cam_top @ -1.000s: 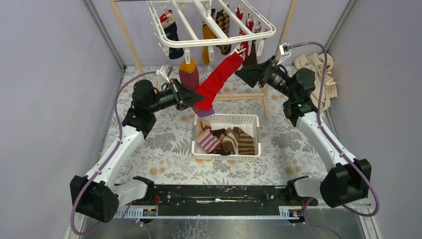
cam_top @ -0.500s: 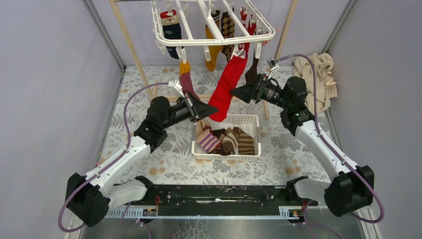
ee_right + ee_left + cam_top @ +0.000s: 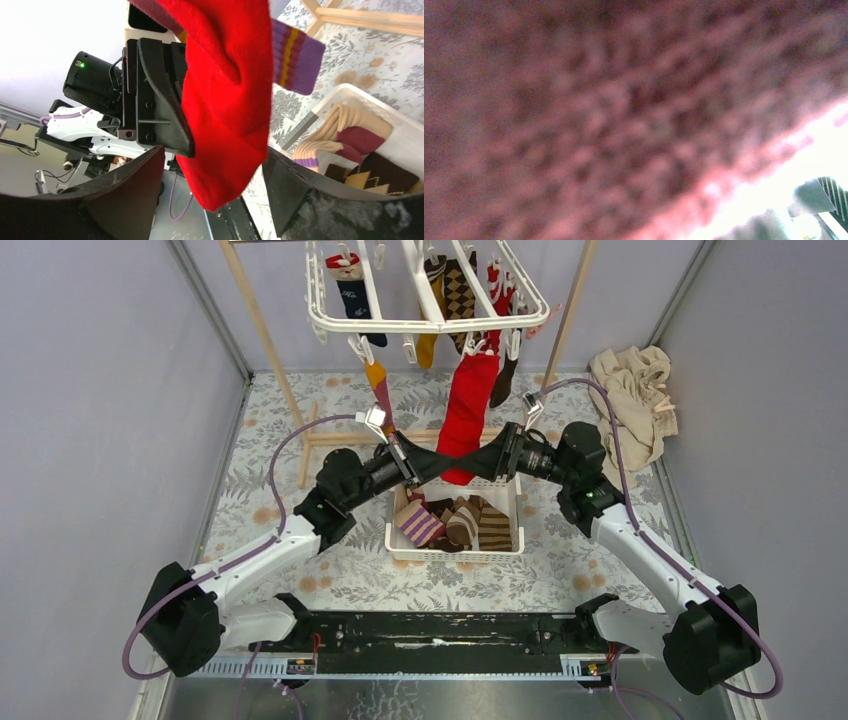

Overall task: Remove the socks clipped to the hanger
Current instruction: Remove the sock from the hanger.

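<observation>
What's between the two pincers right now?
The red sock, hanging from the hanger. The right wrist view shows its lower end inside the open right pincer, with the left pincer just beyond it.

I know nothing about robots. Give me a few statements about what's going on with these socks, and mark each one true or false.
1. The red sock hangs from the white hanger. True.
2. The white basket is empty. False: several striped and argyle socks lie in it.
3. The left tool and the right tool meet at the red sock's lower end, above the basket. True.
4. The beige cloth lies in the basket. False: it sits in a heap on the table at the far right.
5. The right tool is shut tight. False: its fingers stand apart, with the red sock between them.
</observation>
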{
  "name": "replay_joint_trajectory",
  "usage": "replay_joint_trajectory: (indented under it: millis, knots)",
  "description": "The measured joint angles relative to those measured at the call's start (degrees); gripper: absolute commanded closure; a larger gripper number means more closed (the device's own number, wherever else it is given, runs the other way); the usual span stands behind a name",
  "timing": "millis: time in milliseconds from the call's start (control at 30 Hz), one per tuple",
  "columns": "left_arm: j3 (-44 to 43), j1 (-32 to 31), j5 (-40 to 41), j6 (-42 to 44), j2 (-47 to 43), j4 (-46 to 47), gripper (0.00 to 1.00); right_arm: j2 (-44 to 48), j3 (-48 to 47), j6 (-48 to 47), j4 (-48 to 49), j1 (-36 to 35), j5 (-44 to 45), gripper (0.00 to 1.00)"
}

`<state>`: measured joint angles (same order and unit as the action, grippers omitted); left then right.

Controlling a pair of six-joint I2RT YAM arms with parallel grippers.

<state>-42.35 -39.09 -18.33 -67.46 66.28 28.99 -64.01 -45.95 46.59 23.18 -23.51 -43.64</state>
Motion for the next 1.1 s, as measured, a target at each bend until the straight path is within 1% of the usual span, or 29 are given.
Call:
replay_joint_trajectory:
  millis: [67, 100, 167, 200, 233, 300, 333, 367, 400, 433, 567, 667, 767, 900, 1100]
  knots:
    - [0.0, -0.7, 0.8, -0.2, 1.0, 1.8, 0.98, 0.0, 0.1, 0.3, 0.1, -0.7, 0.0, 0.48]
    - [0.0, -1.0, 1.1, -0.3, 1.7, 2.6, 0.94, 0.0, 0.1, 0.5, 0.3, -0.9, 0.1, 0.58]
    - [0.0, -1.4, 1.5, -0.4, 2.0, 2.8, 0.85, 0.1, 0.1, 0.7, 0.4, -1.1, 0.6, 0.86]
    - [0.0, -1.5, 1.9, -0.1, 2.2, 2.5, 0.81, 0.1, 0.1, 1.3, 0.7, -1.2, 0.4, 0.95]
    - [0.0, -1.5, 2.3, -0.2, 2.3, 2.3, 0.72, 0.2, -0.1, 1.2, 0.5, -1.2, 0.8, 0.99]
    - [-0.1, -1.5, 3.1, 0.6, 1.7, 1.4, 0.55, 0.2, -0.2, 1.8, 0.1, -1.1, 1.0, 1.00]
    - [-0.2, -1.7, 3.4, 1.1, 1.1, 0.3, 0.43, 0.2, -0.5, 1.8, -0.3, -1.2, 1.0, 1.00]
    - [-0.3, -1.7, 4.3, 3.2, 0.3, -2.4, 0.20, 0.3, -0.9, 1.7, -0.2, -1.0, 1.4, 1.00]
    - [-0.5, -1.5, 5.4, 3.0, -0.5, -5.0, 0.04, 0.5, -1.6, 1.2, -0.9, -0.7, 1.9, 1.00]
    - [-1.2, -1.5, 6.0, 3.6, -1.2, -7.4, 0.02, 0.6, -2.3, 0.6, -1.8, -0.8, 2.1, 1.00]
    - [-4.0, -2.1, 9.0, 6.5, -5.8, -15.7, 0.01, 1.2, -3.3, -1.7, -5.6, -1.1, 2.6, 1.00]
    - [-4.3, -2.1, 11.0, 7.7, -10.4, -19.8, 0.01, 1.2, -3.4, -2.7, -7.7, -1.1, 2.6, 1.00]
    - [-4.3, -2.1, 12.3, 8.3, -13.1, -22.6, 0.01, 1.2, -3.4, -3.3, -8.8, -1.1, 2.6, 1.00]
    - [-4.3, -2.8, 13.3, 9.3, -14.4, -25.0, 0.01, 1.2, -3.4, -3.8, -9.7, -1.1, 2.6, 1.00]
    - [-4.5, -5.9, 16.0, 11.3, -15.3, -29.2, 0.01, 1.2, -3.4, -4.4, -10.8, -1.1, 2.5, 1.00]
